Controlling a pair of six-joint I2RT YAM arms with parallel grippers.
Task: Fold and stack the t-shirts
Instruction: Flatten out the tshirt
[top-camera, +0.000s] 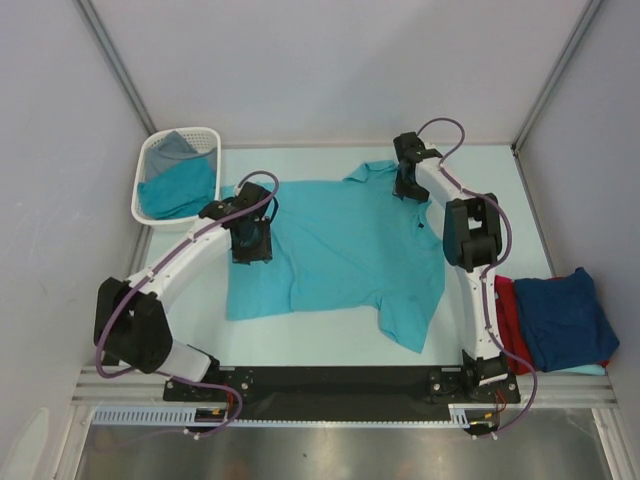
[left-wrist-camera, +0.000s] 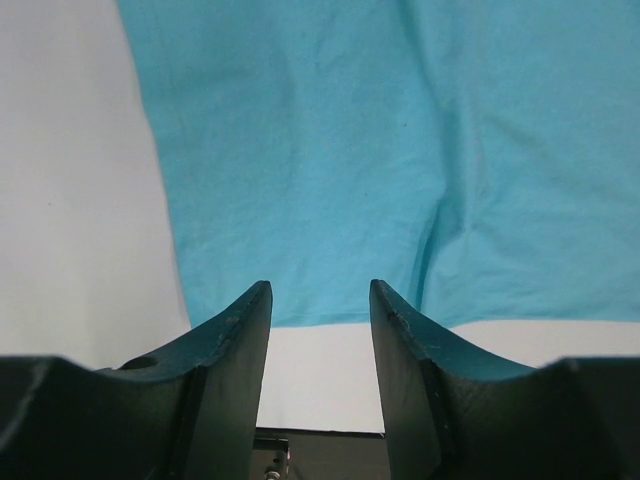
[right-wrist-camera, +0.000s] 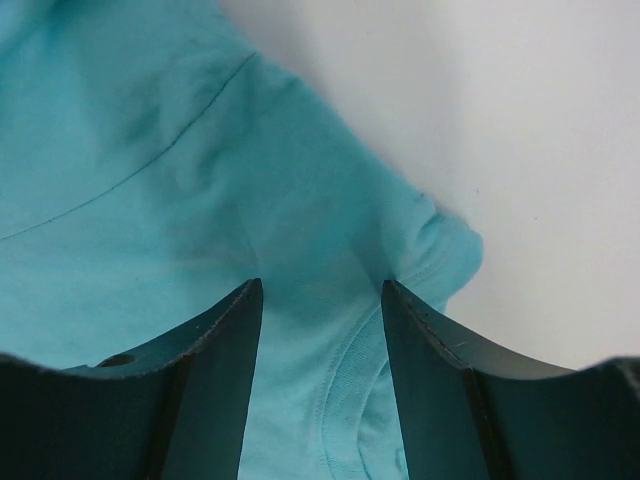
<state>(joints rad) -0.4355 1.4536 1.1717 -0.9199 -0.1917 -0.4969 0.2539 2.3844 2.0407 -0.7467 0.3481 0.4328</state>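
The left hand (left-wrist-camera: 320, 292) had its fingers apart, clamped on nothing, well above the teal t-shirt (top-camera: 340, 240) near its edge. The right hand (right-wrist-camera: 321, 288), likewise parted, hung over the shoulder beside the collar. The shirt lay spread on the table (top-camera: 330, 345); a navy t-shirt (top-camera: 565, 315) rested on a red t-shirt (top-camera: 507, 310) at the right.
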